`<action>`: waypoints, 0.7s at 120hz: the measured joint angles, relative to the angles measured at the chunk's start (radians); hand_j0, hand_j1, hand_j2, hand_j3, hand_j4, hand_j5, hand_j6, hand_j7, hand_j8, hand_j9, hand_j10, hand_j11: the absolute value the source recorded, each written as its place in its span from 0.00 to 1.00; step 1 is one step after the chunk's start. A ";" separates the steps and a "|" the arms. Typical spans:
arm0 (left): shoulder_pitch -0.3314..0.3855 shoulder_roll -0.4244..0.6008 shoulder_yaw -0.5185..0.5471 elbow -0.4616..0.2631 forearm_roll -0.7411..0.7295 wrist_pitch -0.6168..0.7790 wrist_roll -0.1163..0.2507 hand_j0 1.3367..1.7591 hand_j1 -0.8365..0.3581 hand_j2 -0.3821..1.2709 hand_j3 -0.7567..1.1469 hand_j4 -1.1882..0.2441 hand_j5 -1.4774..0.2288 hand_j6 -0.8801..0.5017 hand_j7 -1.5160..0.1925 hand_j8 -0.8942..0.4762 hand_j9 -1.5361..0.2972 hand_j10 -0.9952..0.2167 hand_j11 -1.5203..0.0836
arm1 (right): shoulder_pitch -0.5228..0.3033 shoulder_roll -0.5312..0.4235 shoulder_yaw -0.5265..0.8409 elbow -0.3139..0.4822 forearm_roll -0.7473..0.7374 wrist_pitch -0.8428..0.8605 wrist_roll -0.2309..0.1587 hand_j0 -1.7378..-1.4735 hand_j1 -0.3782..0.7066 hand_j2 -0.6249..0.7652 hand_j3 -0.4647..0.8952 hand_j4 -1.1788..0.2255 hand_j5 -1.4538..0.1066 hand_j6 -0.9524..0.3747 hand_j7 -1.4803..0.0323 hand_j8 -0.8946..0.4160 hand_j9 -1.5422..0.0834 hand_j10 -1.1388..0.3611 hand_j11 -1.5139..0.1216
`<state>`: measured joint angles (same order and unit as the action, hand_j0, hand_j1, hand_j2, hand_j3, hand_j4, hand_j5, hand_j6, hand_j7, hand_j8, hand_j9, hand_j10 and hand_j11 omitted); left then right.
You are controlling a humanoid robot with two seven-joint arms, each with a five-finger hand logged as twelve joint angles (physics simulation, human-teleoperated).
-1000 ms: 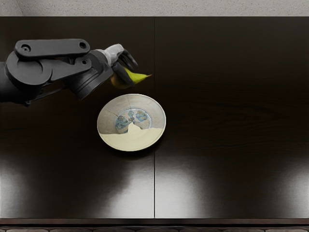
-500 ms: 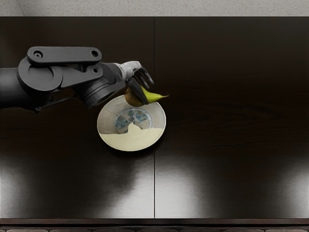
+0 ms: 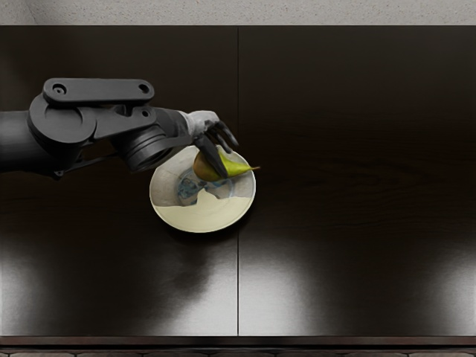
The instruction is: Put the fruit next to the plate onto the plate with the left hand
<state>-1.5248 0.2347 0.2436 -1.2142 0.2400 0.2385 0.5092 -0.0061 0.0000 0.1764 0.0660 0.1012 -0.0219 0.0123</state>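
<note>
A yellow-green pear (image 3: 222, 168) is over the far right part of the cream plate (image 3: 195, 213), its pointed end reaching past the rim to the right. My left hand (image 3: 216, 149) comes in from the left and is shut on the pear. A dark finger (image 3: 212, 159) crosses the pear's front and the other fingers curl over its top. Whether the pear touches the plate I cannot tell. The plate has a blue pattern in its middle, partly hidden by the fruit. The right hand is out of view.
The dark wooden table (image 3: 357, 223) has a seam running down its middle, passing under the right part of the plate. The bulky left forearm (image 3: 97, 123) hangs over the table's far left.
The left hand has carried the pear from behind the plate forward and down to the plate's far right part. The plate has not moved.
</note>
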 joint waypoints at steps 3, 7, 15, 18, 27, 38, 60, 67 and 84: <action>0.000 0.000 0.000 0.001 0.000 0.000 0.000 0.76 0.62 0.36 0.40 0.54 0.54 0.34 0.56 0.38 0.54 0.52 0.61 | 0.000 0.000 0.000 0.000 0.000 0.000 0.000 0.30 0.03 0.45 0.34 0.84 0.93 0.72 0.98 0.68 0.95 0.76 0.93; 0.000 0.000 0.000 0.003 -0.001 0.000 -0.001 0.76 0.67 0.34 0.40 0.58 0.59 0.38 0.61 0.42 0.58 0.57 0.66 | 0.000 0.000 0.000 0.000 0.000 0.000 0.000 0.30 0.03 0.45 0.34 0.84 0.93 0.72 0.98 0.68 0.95 0.76 0.93; 0.000 0.000 0.000 0.004 -0.002 0.001 -0.002 0.76 0.76 0.31 0.40 0.65 0.67 0.45 0.69 0.49 0.65 0.64 0.74 | 0.000 0.000 0.000 0.000 0.000 0.000 0.000 0.30 0.03 0.45 0.34 0.84 0.93 0.72 0.98 0.68 0.95 0.76 0.93; 0.000 0.000 0.000 0.005 -0.002 0.000 -0.002 0.76 0.79 0.30 0.40 0.67 0.69 0.47 0.71 0.51 0.68 0.66 0.76 | 0.000 0.000 0.000 0.000 0.000 0.000 0.000 0.30 0.03 0.45 0.34 0.84 0.93 0.72 0.98 0.68 0.95 0.76 0.93; -0.012 0.003 0.000 0.005 -0.001 0.000 -0.002 0.76 0.85 0.28 0.40 0.72 0.74 0.52 0.77 0.55 0.73 0.71 0.82 | 0.000 0.000 0.000 0.000 0.000 0.000 0.000 0.30 0.03 0.45 0.34 0.84 0.93 0.72 0.98 0.68 0.95 0.76 0.93; -0.032 0.032 -0.003 0.005 -0.001 -0.001 -0.003 0.76 0.90 0.26 0.40 0.76 0.79 0.56 0.81 0.59 0.77 0.75 0.87 | 0.000 0.000 0.000 0.000 0.000 0.000 0.000 0.30 0.03 0.45 0.34 0.84 0.93 0.72 0.98 0.68 0.95 0.76 0.93; -0.009 0.194 -0.018 0.017 -0.063 -0.002 0.001 0.76 0.96 0.24 0.40 0.80 0.83 0.61 0.86 0.63 0.81 0.79 0.91 | 0.000 0.000 0.000 0.000 0.000 0.000 0.000 0.30 0.03 0.45 0.34 0.84 0.93 0.72 0.98 0.68 0.95 0.76 0.93; -0.004 0.230 -0.021 0.018 -0.087 -0.002 0.015 0.76 0.97 0.24 0.40 0.81 0.84 0.61 0.86 0.63 0.82 0.80 0.92 | 0.000 0.000 0.000 0.000 0.000 0.000 0.000 0.30 0.03 0.45 0.34 0.84 0.93 0.72 0.98 0.68 0.95 0.76 0.93; -0.002 0.300 -0.025 0.019 -0.111 -0.002 0.035 0.76 0.98 0.24 0.40 0.82 0.85 0.63 0.88 0.64 0.83 0.81 0.94 | 0.000 0.000 0.000 0.000 0.000 0.000 0.000 0.30 0.03 0.45 0.34 0.84 0.93 0.72 0.98 0.68 0.95 0.76 0.93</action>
<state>-1.5263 0.5343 0.2191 -1.1952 0.1294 0.2363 0.5443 -0.0061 0.0000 0.1764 0.0661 0.1012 -0.0222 0.0123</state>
